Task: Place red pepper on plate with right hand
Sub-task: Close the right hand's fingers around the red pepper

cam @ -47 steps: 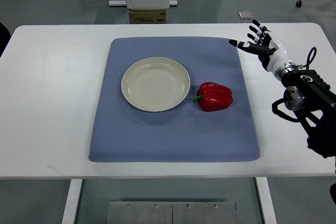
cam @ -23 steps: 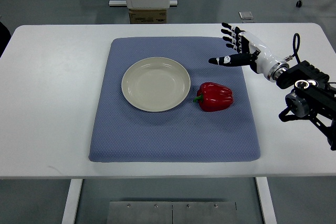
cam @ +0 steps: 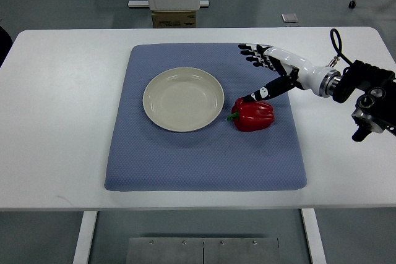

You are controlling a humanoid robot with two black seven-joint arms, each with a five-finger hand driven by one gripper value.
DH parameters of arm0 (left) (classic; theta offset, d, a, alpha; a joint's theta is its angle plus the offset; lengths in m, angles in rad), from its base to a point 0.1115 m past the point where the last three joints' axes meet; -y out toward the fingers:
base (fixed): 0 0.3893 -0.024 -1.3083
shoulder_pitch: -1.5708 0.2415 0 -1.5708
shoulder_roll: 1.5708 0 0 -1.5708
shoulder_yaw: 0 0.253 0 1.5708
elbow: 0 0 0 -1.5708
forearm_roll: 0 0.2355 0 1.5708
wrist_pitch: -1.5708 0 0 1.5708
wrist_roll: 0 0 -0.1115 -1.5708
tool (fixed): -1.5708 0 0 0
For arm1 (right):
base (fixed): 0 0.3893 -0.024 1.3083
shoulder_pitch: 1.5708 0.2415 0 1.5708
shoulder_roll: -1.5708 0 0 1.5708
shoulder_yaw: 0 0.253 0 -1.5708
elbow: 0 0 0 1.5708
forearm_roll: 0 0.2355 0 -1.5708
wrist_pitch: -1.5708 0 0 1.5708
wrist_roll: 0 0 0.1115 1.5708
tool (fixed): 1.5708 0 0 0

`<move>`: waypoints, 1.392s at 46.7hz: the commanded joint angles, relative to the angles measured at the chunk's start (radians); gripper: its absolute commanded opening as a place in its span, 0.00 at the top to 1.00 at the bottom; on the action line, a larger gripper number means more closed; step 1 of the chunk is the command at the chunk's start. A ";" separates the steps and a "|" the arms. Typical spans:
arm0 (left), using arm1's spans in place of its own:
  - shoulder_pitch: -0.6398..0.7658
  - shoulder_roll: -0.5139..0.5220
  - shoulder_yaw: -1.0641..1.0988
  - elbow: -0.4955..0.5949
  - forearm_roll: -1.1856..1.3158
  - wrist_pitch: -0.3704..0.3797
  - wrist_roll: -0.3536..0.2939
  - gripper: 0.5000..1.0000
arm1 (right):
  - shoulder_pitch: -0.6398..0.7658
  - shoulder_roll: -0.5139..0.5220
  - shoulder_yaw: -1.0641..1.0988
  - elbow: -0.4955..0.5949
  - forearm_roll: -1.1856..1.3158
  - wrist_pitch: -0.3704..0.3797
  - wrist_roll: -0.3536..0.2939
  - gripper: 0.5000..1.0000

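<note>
1. Since the earlier frame, my right hand (cam: pixel 267 66) has moved left over the blue mat (cam: pixel 204 153).
2. Fingers (cam: pixel 250 54) are spread and hold nothing; the thumb tip reaches the top of the red pepper (cam: pixel 252 114).
3. Pepper lies on the mat, just right of the plate (cam: pixel 184 99).

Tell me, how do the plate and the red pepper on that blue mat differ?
The plate is cream, round, flat and wide; the red pepper is glossy red, lumpy and smaller, with a green stem. The plate lies apart from the right robot hand, whose thumb reaches the pepper. Both rest on the blue mat.
</note>
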 commanded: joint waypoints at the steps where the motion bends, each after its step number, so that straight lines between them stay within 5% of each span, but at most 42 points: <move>1: 0.000 0.000 0.000 0.000 0.000 0.000 0.001 0.00 | 0.016 -0.001 -0.040 -0.001 -0.033 0.001 0.025 0.03; 23: 0.000 0.000 0.000 0.000 0.000 0.000 0.000 0.00 | 0.092 0.002 -0.191 -0.005 -0.116 -0.008 0.088 0.05; 65: 0.000 0.000 0.000 0.000 0.000 0.000 0.000 0.00 | 0.084 0.014 -0.301 -0.091 -0.130 -0.022 0.110 0.17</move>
